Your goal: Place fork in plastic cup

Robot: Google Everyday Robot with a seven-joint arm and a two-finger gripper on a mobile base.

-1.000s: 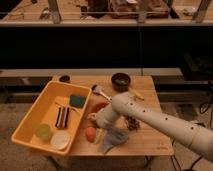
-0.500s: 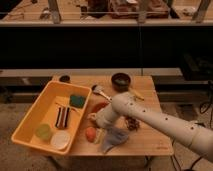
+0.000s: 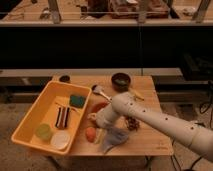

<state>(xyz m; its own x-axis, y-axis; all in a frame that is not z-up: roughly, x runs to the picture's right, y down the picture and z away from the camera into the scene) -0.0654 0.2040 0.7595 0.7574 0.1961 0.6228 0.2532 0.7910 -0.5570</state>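
The claw (image 3: pixel 95 119), grip impossible to tell, is sitting at the yellow bin's (image 3: pixel 35 117) three o'clock over the wooden surface (image 3: pixel 150 102). Inside the bin, the line-thin fork (image 3: pixel 62 105) is lying at one o'clock from the round translucent plastic cup (image 3: pixel 43 131).

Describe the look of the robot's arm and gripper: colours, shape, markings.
The arm is off-white, built of thick, smooth cylindrical segments with a rounded joint. Small dark dots run along the long segment. No loose cables show on the arm itself. The gripper, low over the table beside the yellow bin, looks equally pale.
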